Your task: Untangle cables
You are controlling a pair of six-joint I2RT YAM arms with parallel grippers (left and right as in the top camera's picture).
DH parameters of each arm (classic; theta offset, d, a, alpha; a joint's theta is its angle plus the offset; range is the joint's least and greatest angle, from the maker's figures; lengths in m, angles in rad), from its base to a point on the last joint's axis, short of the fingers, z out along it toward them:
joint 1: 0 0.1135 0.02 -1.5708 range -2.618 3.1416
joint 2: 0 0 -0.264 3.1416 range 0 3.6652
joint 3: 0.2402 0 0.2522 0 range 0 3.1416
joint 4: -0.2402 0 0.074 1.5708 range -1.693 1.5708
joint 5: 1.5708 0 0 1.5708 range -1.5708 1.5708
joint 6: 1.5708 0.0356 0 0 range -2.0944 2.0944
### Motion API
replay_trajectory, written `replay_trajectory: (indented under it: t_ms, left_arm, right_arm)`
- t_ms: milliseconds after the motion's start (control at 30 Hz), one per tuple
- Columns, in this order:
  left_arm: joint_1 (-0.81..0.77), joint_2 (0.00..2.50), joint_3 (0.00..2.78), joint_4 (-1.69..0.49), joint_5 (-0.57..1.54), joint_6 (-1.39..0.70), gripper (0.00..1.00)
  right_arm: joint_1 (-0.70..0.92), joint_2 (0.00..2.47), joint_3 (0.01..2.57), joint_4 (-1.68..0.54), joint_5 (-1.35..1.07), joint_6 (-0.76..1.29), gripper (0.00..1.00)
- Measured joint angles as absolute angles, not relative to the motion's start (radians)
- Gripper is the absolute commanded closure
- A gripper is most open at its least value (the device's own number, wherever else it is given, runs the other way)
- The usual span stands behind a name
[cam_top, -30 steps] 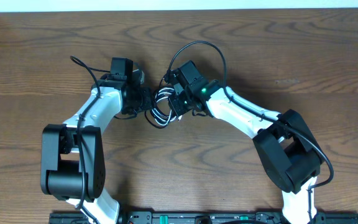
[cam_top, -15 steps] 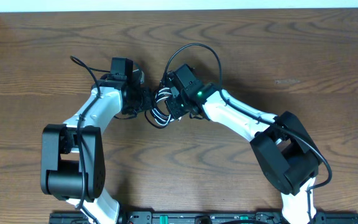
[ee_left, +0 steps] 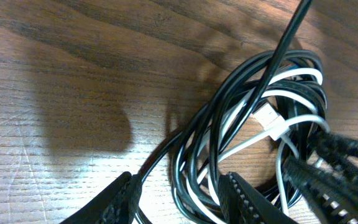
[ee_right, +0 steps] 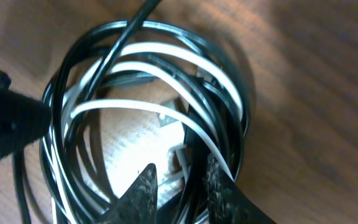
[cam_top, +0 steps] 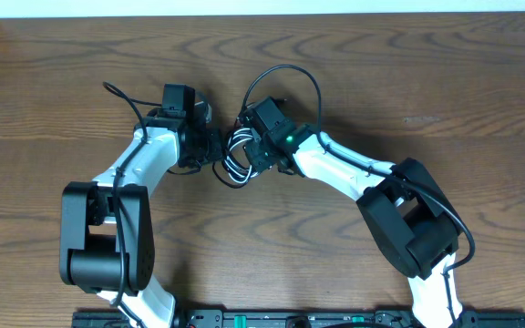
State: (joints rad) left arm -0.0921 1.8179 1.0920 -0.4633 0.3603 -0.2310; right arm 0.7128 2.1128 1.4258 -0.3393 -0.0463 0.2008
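The bench (cam_top: pixel 445 82) is bare brown wood, and both arms reach to its middle. Over the last second the right arm (cam_top: pixel 354 173) has swung its bulky elbow toward 9 o'clock and nudged its wrist the same way, while the left arm (cam_top: pixel 144 159) has not stirred. Between them, just off the bench's centre toward 10 o'clock, the cables (cam_top: pixel 235 169) lie as one tight coil that looks the same as a second ago. The left hand (ee_left: pixel 176 196) is at the coil's 9 o'clock edge, its jaws partly apart with several strands running between them. I cannot tell whether it pinches them or merely straddles them. The right hand (ee_right: pixel 182 186), at the 3 o'clock edge, is still partly open over strands of the coil. The black cable (ee_left: pixel 229 84) winds around the outside, the white cable (ee_left: pixel 297 76) threads through it, and a small white plug (ee_left: pixel 271 119) sits inside the ring. The shift reads as repositioning rather than pulling: no loop is freed yet, so the untangling looks barely begun.
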Motion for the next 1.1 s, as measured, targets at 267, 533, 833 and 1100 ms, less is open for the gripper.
replay_trajectory:
  t_ms: [267,533,833,1100]
  left_arm:
    - [-0.092,1.818,1.092,-0.463,0.360,-0.231,0.55]
    - [-0.092,1.818,1.092,-0.454,0.360,-0.231,0.54]
    - [-0.093,1.818,1.092,-0.445,0.336,-0.231,0.53]
    - [-0.094,1.819,1.092,-0.446,0.331,-0.230,0.47]
  right_arm:
    - [0.713,2.114,1.426,-0.332,-0.025,0.201,0.76]
    - [0.717,2.134,1.426,-0.331,-0.025,0.201,0.76]
    - [0.724,2.153,1.435,-0.320,-0.022,0.199,0.79]
    - [0.724,2.153,1.435,-0.321,-0.029,0.197,0.78]
